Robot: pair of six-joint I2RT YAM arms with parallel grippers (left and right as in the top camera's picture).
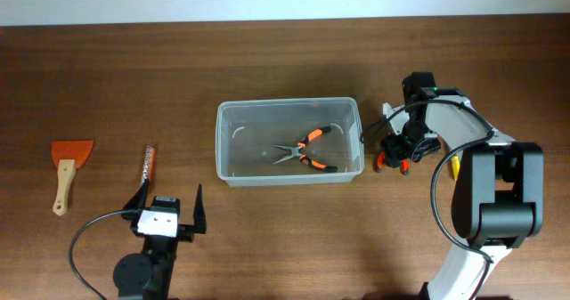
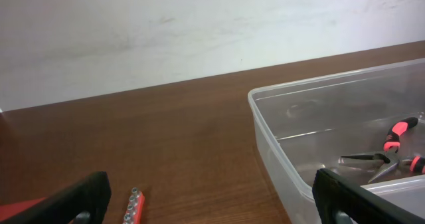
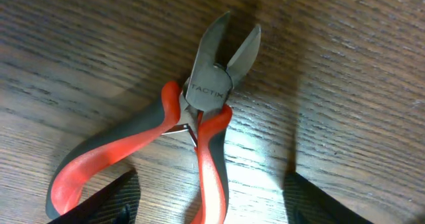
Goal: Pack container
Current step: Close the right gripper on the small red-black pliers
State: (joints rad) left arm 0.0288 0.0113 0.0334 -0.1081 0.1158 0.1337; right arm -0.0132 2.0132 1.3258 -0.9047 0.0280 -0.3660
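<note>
The container [image 1: 221, 147] is a clear plastic tub in the middle of the table, also seen in the left wrist view [image 2: 265, 127]. Orange-handled long-nose pliers [image 1: 305, 150] [image 2: 392, 147] lie inside it. Just right of the tub, red-and-grey side cutters [image 1: 389, 162] [image 3: 209, 91] lie flat on the wood. My right gripper [image 1: 394, 150] [image 3: 212, 207] hangs low over their handles, with one handle between the black fingers [image 3: 109, 204] and a gap on both sides. My left gripper [image 1: 172, 193] [image 2: 212, 207] stands wide open near the front edge, holding nothing.
A red bit holder with metal sockets [image 1: 149, 164] [image 2: 133, 207] lies just ahead of the left gripper. An orange scraper with a wooden handle [image 1: 69, 162] lies at the far left. A small yellow item [image 1: 454, 166] shows beside the right arm.
</note>
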